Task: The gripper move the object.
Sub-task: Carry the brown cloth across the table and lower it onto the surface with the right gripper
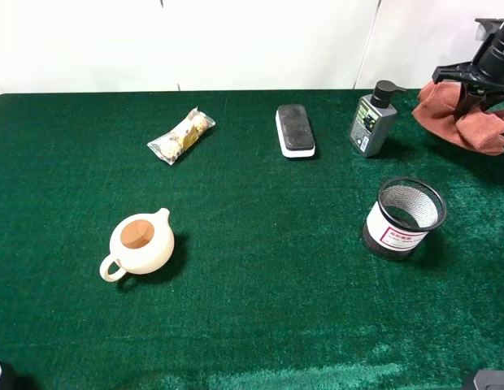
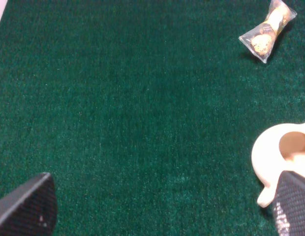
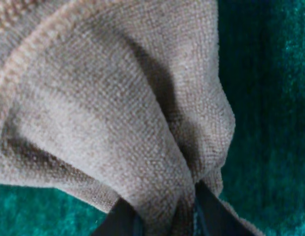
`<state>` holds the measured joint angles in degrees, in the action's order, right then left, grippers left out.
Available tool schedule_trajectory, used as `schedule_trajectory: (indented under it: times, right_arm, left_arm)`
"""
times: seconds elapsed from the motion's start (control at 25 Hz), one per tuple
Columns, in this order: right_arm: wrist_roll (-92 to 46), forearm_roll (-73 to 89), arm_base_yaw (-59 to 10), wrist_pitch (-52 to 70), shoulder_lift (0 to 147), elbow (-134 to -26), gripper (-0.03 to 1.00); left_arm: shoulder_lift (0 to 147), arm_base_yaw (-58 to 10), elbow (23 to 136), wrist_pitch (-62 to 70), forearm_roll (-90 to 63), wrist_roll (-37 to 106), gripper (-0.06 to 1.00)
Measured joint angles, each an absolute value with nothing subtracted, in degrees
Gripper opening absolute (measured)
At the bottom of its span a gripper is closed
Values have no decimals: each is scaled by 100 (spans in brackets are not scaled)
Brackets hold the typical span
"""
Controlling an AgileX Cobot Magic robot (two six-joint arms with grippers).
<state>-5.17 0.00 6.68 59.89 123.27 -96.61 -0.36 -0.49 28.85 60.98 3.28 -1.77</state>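
Note:
A reddish-brown cloth (image 1: 463, 122) hangs bunched at the table's far right corner. My right gripper (image 1: 473, 101) is above it and shut on a fold of it. In the right wrist view the cloth (image 3: 118, 98) fills the frame, pinched between the two dark fingers of the gripper (image 3: 165, 216). My left gripper (image 2: 160, 206) is open and empty, its fingertips (image 2: 27, 206) wide apart over bare green cloth at the near left. It hovers high over the table, well away from a cream teapot (image 2: 285, 152).
On the green table (image 1: 260, 309) stand the cream teapot (image 1: 140, 244) with a brown lid at the near left and a snack packet (image 1: 181, 136) at the back left. A black eraser (image 1: 295, 130) and a grey pump bottle (image 1: 372, 120) are at the back, with a mesh cup (image 1: 406, 215) on the right.

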Motion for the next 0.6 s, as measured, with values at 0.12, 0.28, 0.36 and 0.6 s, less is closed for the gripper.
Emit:
schedule_trajectory:
  times: [0.12, 0.28, 0.36, 0.6]
  right_arm:
    - [-512, 54, 681, 5982, 12386, -9661, 10]
    - [-500, 178, 681, 5988, 12528, -9661, 10]
    - [-500, 292, 681, 5994, 12606, -9661, 10]
    - [-500, 424, 681, 6000, 12699, -9661, 10]
  left_arm:
    - [-36, -49, 2885, 6098, 328, -177, 89]
    - [-36, -49, 2885, 6098, 328, -177, 89]
    - [-36, -49, 2885, 6098, 328, -177, 89]
    - [-36, -49, 2885, 6098, 328, -177, 89]
